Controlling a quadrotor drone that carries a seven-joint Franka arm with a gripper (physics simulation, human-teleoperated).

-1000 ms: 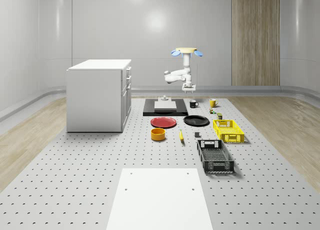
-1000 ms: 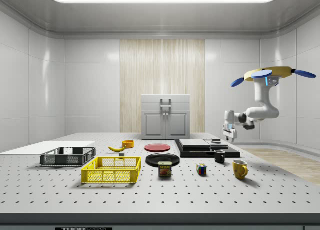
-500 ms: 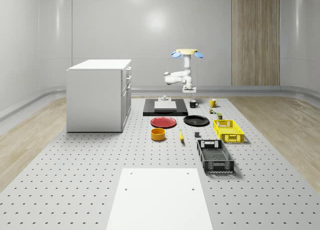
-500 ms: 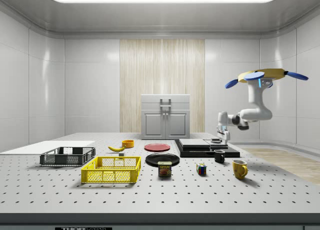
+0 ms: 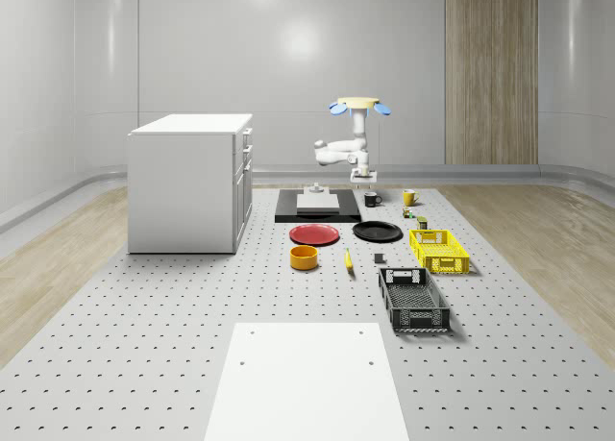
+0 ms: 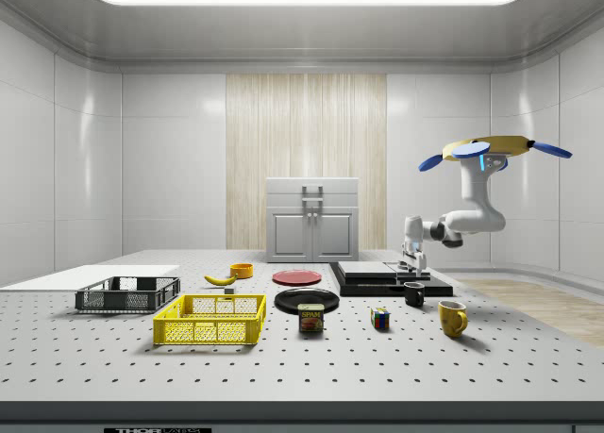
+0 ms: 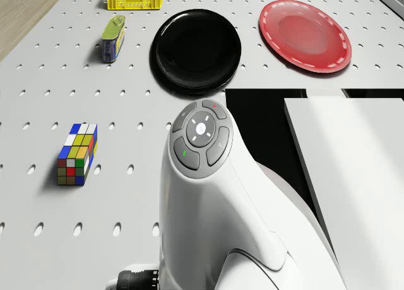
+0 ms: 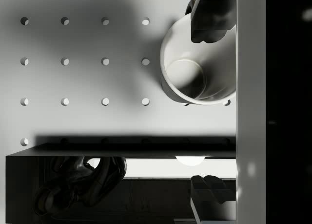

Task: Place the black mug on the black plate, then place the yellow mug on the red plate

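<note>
Drone [image 6: 493, 149]: hovers beside the table's [image 5: 144, 335] far end
Pincer [image 6: 411, 266]: spread; just above the black mug [image 6: 414, 293]

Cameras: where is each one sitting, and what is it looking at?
Whole-scene view: high off the robot, looking down the table; drone hovers at the far end.
Side view: beside the table; drone, arm, gripper above the black mug.
Drone view: on the drone, looking down; its arm, black plate, red plate.
Wrist view: along the gripper; fingertips over the mug.
Shared: side and wrist views both show the mug.
</note>
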